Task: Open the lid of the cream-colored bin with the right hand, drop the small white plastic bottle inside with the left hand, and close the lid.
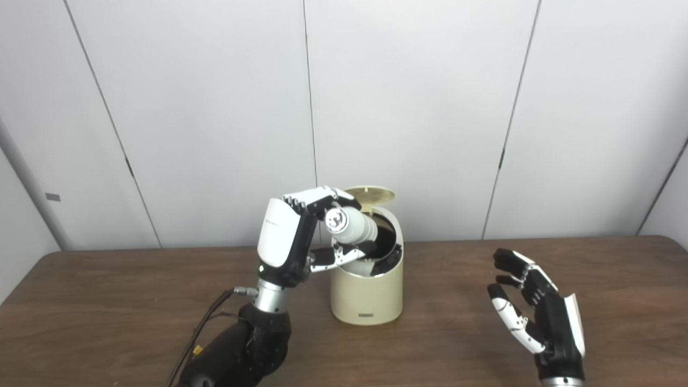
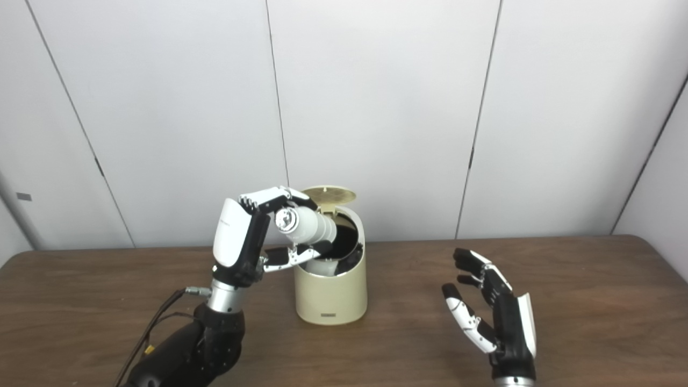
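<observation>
The left hand (image 1: 293,239) is raised just beside the left flank of the cream-colored bin (image 1: 367,293), its fingers (image 1: 314,201) curled over the top of the small white plastic bottle (image 1: 352,226) and its thumb closing from beneath, so the bottle is clamped between them. The bottle lies nearly level, tilted slightly down toward the bin; its long axis runs from the shiny round end near the knuckles, facing the camera, rightward and away into the bin's mouth, where the far end hangs over the dark opening, seemingly just past the rim. That relation is what the drop turns on: in my judgement the bottle already sits over the hole, so loosening the fingers should let it slide in far end first, though the near end may catch the rim if it tips badly. The lid (image 1: 370,194) stands open, tipped back at the rear of the bin, clear of the bottle. Well apart to the right, the right hand (image 1: 535,312) hovers above the table (image 1: 457,344), palm turned inward, fingers spread and holding nothing; the left is the nearer hand for shutting the lid afterwards. The table is dark brown wood, and pale wall panels (image 1: 215,107) close the room behind it.
</observation>
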{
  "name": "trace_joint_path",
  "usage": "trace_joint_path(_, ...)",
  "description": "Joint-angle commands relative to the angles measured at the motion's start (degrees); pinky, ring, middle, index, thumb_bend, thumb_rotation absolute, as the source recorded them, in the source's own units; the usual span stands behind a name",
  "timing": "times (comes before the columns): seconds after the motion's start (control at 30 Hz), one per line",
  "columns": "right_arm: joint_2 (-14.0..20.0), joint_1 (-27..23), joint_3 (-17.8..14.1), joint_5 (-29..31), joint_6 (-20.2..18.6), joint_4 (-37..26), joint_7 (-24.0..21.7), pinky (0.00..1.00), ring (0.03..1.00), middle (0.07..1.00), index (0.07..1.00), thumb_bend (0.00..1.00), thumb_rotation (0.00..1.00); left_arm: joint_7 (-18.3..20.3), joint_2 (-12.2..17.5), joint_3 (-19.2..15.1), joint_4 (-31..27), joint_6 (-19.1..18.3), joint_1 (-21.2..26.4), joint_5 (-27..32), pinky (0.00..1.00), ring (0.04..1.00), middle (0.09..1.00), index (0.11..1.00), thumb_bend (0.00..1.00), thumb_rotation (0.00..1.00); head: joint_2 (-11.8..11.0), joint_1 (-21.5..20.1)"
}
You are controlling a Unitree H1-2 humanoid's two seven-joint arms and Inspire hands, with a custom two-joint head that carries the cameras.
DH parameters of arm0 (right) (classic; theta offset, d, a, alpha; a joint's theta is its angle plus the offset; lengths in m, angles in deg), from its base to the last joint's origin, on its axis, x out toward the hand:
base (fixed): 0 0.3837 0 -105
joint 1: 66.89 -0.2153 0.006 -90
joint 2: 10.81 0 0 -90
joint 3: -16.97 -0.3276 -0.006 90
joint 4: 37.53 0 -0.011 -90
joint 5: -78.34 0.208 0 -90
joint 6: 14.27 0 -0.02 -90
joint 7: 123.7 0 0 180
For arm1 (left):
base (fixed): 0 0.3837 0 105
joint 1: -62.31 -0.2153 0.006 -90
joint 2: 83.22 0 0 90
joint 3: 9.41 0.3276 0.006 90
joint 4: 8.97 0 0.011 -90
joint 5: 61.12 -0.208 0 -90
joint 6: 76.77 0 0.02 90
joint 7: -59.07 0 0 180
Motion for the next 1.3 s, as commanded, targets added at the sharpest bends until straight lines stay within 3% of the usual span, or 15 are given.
trace_joint_path(0.0, -3.2, 3.1, 1.9, -1.4, 2.4, 2.0, 0.8, 0.66, 0.759, 0.764, 0.75, 0.22, 0.48, -2.4, 0.3, -0.2, 0.5, 0.9, 3.9, -1.0, 0.2, 0.345, 0.469, 0.545, 0.49, 0.0, 0.0, -0.1)
trace_joint_path(0.07, -3.2, 3.2, 2.0, -1.7, 2.5, 2.1, 0.8, 0.67, 0.76, 0.764, 0.75, 0.22, 0.47, -2.9, 0.0, 0.0, 2.0, 0.9, 4.3, -1.3, 0.15, 0.327, 0.447, 0.546, 0.49, 0.0, 0.0, -0.2)
trace_joint_path(0.13, -3.1, 3.2, 2.2, -2.1, 2.8, 2.1, 1.0, 0.67, 0.758, 0.763, 0.751, 0.22, 0.47, -3.1, -0.2, 0.0, 2.9, 0.9, 4.5, -1.6, 0.13, 0.366, 0.484, 0.499, 0.5, 0.0, 0.1, -0.2)
trace_joint_path(0.17, -3.1, 3.2, 2.2, -2.2, 3.1, 2.2, 1.1, 0.67, 0.756, 0.762, 0.749, 0.22, 0.47, -3.1, -0.3, 0.0, 3.4, 0.9, 4.6, -1.7, 0.11, 0.23, 0.476, 0.489, 0.51, 0.0, 0.1, -0.3)
trace_joint_path(0.2, -3.1, 3.2, 2.3, -2.2, 3.3, 2.3, 1.1, 0.67, 0.756, 0.761, 0.749, 0.22, 0.47, -3.1, -0.4, -0.1, 3.7, 0.9, 4.7, -1.7, 0.09, 0.176, 0.473, 0.485, 0.52, 0.0, 0.2, -0.3)
trace_joint_path(0.37, -2.9, 3.1, 2.5, -2.5, 3.4, 2.5, 1.2, 0.66, 0.755, 0.76, 0.749, 0.22, 0.5, -2.9, -1.0, 0.1, 6.7, 0.9, 5.7, -2.0, 0.05, 0.083, 0.471, 0.481, 0.52, 0.0, 0.2, -0.2)
trace_joint_path(0.4, -2.9, 3.0, 2.6, -2.6, 3.5, 2.5, 1.3, 0.66, 0.756, 0.761, 0.75, 0.22, 0.49, -2.8, -1.1, 0.1, 7.3, 0.9, 5.9, -2.2, 0.04, 0.077, 0.314, 0.481, 0.52, 0.02, 0.2, -0.2)
trace_joint_path(0.43, -2.9, 3.0, 2.6, -2.5, 3.4, 2.4, 1.2, 0.66, 0.756, 0.761, 0.75, 0.21, 0.48, -1.9, -1.2, 0.0, 8.2, 0.9, 6.0, -2.2, 0.04, 0.074, 0.233, 0.481, 0.52, 0.03, 0.3, -0.2)
trace_joint_path(0.47, -2.9, 3.1, 2.6, -2.5, 3.3, 2.4, 1.1, 0.67, 0.759, 0.763, 0.751, 0.21, 0.47, -1.0, -1.3, 0.0, 9.1, 0.9, 6.2, -2.4, 0.05, 0.093, 0.225, 0.48, 0.52, 0.04, 0.3, -0.2)
trace_joint_path(0.5, -3.0, 3.1, 2.7, -2.5, 3.2, 2.3, 1.1, 0.67, 0.761, 0.763, 0.75, 0.21, 0.46, -0.4, -1.4, 0.0, 9.6, 0.9, 6.3, -2.6, 0.09, 0.145, 0.371, 0.481, 0.52, 0.01, 0.3, -0.3)
trace_joint_path(0.53, -3.0, 3.1, 2.7, -2.1, 3.1, 2.3, 1.0, 0.67, 0.761, 0.763, 0.75, 0.21, 0.46, -0.2, -1.4, 0.4, 10.6, 0.9, 6.5, -2.6, 0.11, 0.162, 0.42, 0.481, 0.52, 0.01, 0.3, -0.3)
trace_joint_path(0.63, -3.2, 3.1, 2.7, -1.3, 2.9, 2.1, 0.6, 0.67, 0.766, 0.767, 0.752, 0.21, 0.43, -0.4, -1.4, 1.4, 12.1, 0.9, 6.9, -2.5, 0.15, 0.21, 0.42, 0.514, 0.52, 0.0, 0.4, -0.4)
trace_joint_path(0.73, -3.2, 3.1, 2.8, -1.6, 2.9, 2.1, 0.8, 0.67, 0.763, 0.766, 0.752, 0.21, 0.41, -0.8, -1.5, 1.9, 13.0, 0.9, 7.2, -2.3, 0.14, 0.192, 0.466, 0.484, 0.52, 0.0, 0.5, -0.4)
trace_joint_path(1.27, -3.5, 2.8, 3.0, -1.5, 3.2, 2.4, 1.0, 0.67, 0.761, 0.765, 0.751, 0.22, 0.42, 1.3, -2.3, 1.2, 13.8, 0.9, 7.9, -3.5, 0.1, 0.146, 0.471, 0.481, 0.52, 0.0, 0.7, -0.8)
